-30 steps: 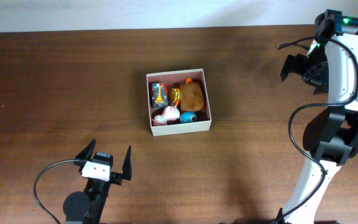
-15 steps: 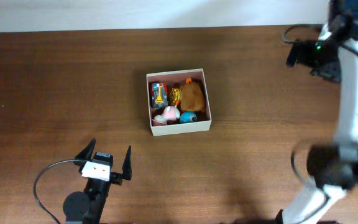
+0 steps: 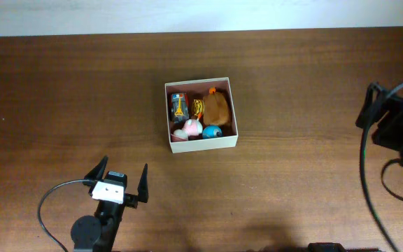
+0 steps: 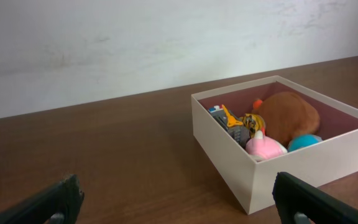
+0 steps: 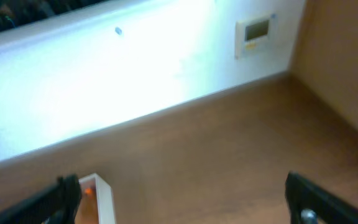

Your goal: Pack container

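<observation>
Container (image 3: pixel 205 144) mid-frame, well apart from every worktop (image 3: pixel 61 91) edge; left hand (image 3: pixel 121 175) lower left, right hand (image 5: pixel 182 199), both wide open, empty.

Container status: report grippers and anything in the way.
Left gripper open, empty. Right gripper open, empty. Container upright, toys inside. Nothing seen blocking it.
</observation>
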